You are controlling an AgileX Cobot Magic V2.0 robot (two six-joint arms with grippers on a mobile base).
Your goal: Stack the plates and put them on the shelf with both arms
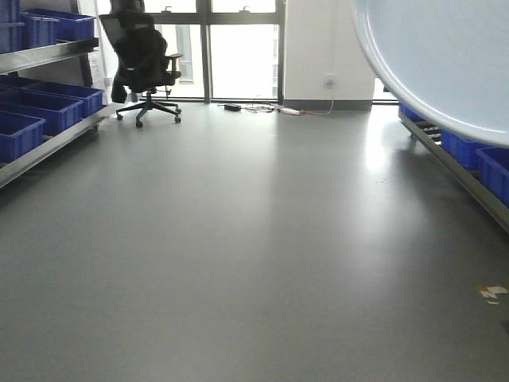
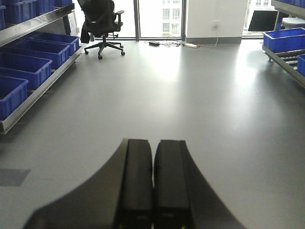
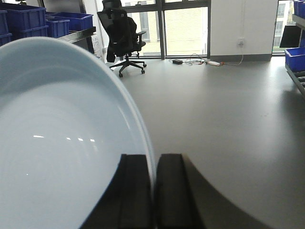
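A pale bluish-white glossy plate [image 3: 57, 143] fills the left of the right wrist view, held upright on edge. My right gripper [image 3: 155, 157] is shut on its rim, one finger inside the dish and one behind it. The same plate [image 1: 445, 56] looms at the top right of the front view. My left gripper [image 2: 152, 143] is shut with nothing between its fingers, hanging over bare grey floor. A steel shelf [image 1: 44, 57] with blue crates runs along the left wall, its rail [image 2: 38, 21] also in the left wrist view. Neither gripper shows in the front view.
A second rack [image 1: 465, 173] with blue crates [image 2: 283, 39] lines the right side. A black office chair [image 1: 143, 60] stands at the back left by the windows. Cables and a power strip [image 1: 270, 107] lie on the floor near the far wall.
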